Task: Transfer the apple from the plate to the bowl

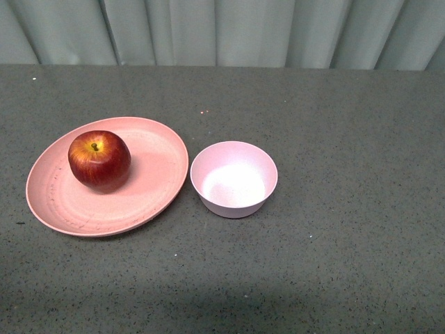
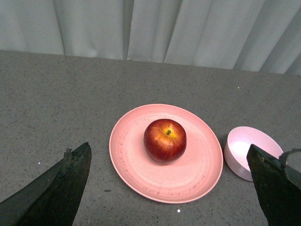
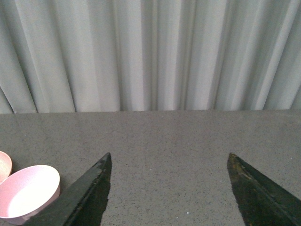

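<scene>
The dark red apple (image 1: 99, 159) sits upright on the far left part of the salmon-pink plate (image 1: 153, 195), stem up. The small pale pink bowl (image 1: 234, 179) stands empty just right of the plate. Neither arm shows in the front view. In the left wrist view the apple (image 2: 165, 140) lies on the plate (image 2: 141, 174) ahead of my open, empty left gripper (image 2: 168, 153), with the bowl (image 2: 244, 150) beside it. My right gripper (image 3: 169, 161) is open and empty over bare table; the bowl (image 3: 28, 193) is off to one side.
The dark grey speckled tabletop (image 1: 348, 118) runs to a pale curtain (image 1: 222, 31) along the far edge. The plate's rim (image 3: 3, 165) just shows beside the bowl in the right wrist view.
</scene>
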`<state>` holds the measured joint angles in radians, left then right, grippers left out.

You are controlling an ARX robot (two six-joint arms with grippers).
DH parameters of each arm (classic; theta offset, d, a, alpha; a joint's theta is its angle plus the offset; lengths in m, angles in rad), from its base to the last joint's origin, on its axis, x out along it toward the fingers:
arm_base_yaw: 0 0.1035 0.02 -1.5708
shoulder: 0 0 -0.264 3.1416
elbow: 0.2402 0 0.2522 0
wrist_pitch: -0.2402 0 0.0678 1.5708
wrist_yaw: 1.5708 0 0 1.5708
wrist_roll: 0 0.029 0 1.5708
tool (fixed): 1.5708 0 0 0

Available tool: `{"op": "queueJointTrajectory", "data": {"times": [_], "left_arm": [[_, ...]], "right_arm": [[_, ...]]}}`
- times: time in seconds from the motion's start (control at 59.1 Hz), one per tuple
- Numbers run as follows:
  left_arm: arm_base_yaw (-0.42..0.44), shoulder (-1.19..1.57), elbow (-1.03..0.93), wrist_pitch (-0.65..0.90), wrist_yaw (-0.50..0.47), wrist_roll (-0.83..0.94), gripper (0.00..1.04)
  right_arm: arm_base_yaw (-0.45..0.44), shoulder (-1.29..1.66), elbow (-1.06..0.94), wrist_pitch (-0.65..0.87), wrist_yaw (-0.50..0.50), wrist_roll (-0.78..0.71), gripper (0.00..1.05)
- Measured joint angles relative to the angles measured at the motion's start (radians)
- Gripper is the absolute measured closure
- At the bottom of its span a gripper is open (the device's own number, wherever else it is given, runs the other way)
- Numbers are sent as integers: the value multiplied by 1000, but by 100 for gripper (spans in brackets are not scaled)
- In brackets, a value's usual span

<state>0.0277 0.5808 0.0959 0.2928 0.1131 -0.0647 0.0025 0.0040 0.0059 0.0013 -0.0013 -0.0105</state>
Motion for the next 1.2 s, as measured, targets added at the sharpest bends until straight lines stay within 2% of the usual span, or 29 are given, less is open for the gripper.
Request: {"op": "queueJointTrajectory", "data": {"times": [0.101,0.203,0.558,0.896,1.201], "left_arm": [[-53,371,104,241,8,7,7],[-89,609,206,328,6,16,7],[-182,1154,510,402,-43,60,7],[-193,1393,632,422,-100,82,7],[-192,1439,636,388,-101,76,7]], "right_arm": [[0,0,0,0,0,1,8],[0,0,0,0,0,1,10],[0,0,0,0,0,1,9],[0,0,0,0,0,1,9],[0,0,0,0,0,1,9]]}}
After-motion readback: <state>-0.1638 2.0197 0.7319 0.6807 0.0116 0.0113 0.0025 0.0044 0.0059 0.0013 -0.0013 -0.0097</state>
